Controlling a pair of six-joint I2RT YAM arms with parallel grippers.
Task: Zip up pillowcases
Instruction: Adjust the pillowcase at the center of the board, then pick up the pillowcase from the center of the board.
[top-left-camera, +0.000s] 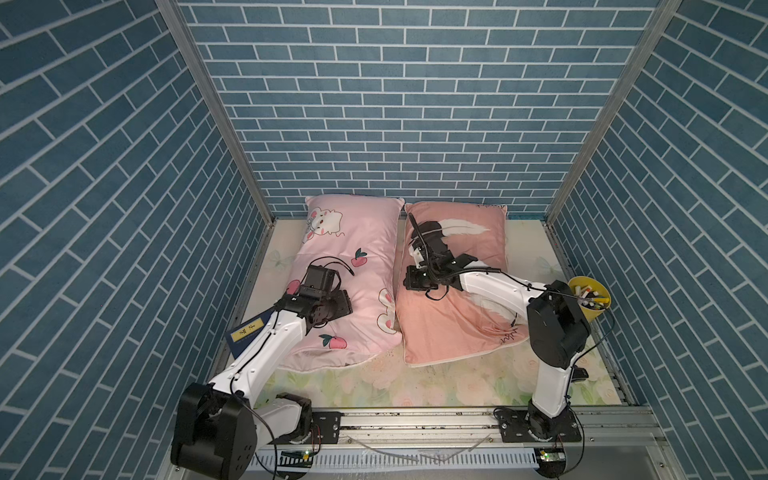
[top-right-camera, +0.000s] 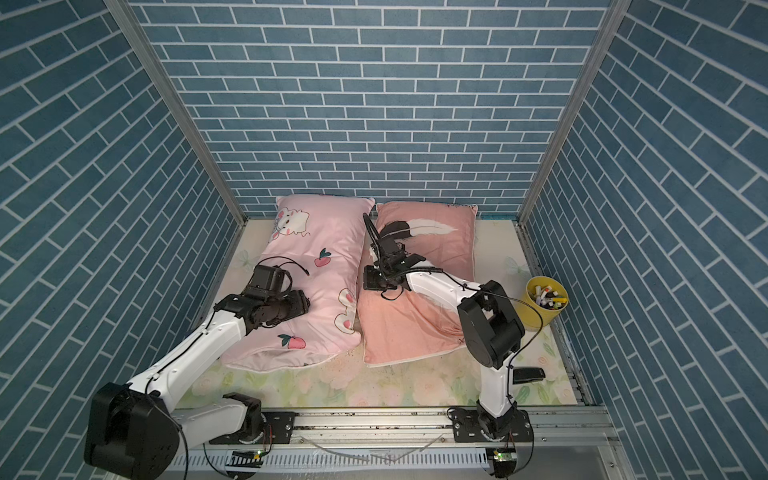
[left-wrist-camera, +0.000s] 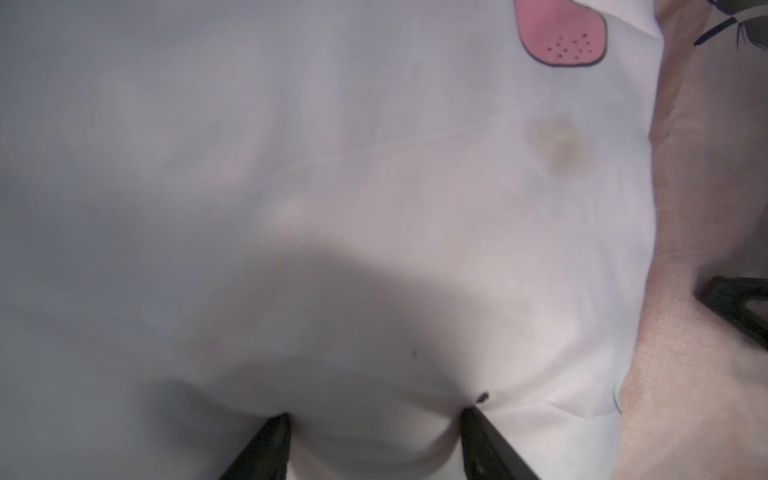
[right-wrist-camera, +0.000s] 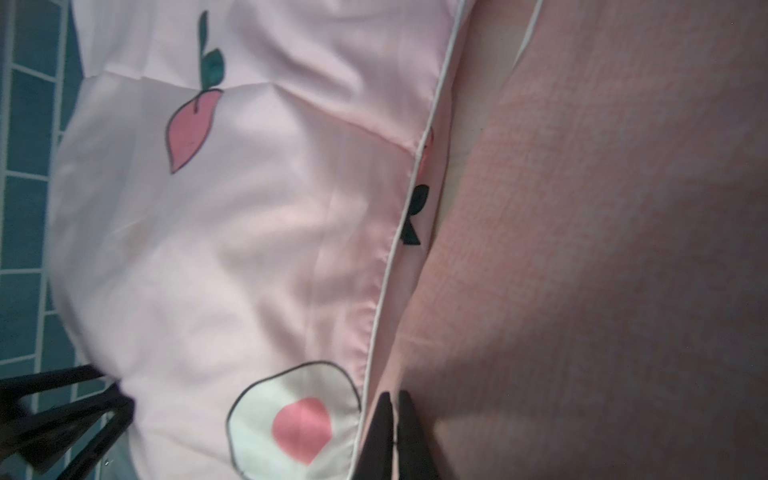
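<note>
Two pillowcases lie side by side in both top views. The light pink pillowcase (top-left-camera: 365, 232) (top-right-camera: 328, 232) with the animal and fruits is on the left, and its near end (top-left-camera: 328, 359) gapes. The salmon feather pillowcase (top-left-camera: 457, 332) (top-right-camera: 440, 253) is on the right. My left gripper (top-left-camera: 348, 306) (left-wrist-camera: 376, 411) is open and presses down into the pink cover (left-wrist-camera: 374, 208), with fabric bulging between its fingers. My right gripper (top-left-camera: 409, 283) (right-wrist-camera: 392, 395) is shut at the salmon cover's (right-wrist-camera: 602, 249) left edge, beside the pink cover's white piping (right-wrist-camera: 388, 270). Whether it pinches fabric does not show.
A pale floral sheet (top-left-camera: 415, 382) covers the bed. A yellow cup of markers (top-left-camera: 590, 299) (top-right-camera: 544, 301) stands at the right edge, with a black stapler (top-right-camera: 528, 374) nearer the front. A blue book (top-left-camera: 245, 336) lies under the left arm. Blue brick walls close three sides.
</note>
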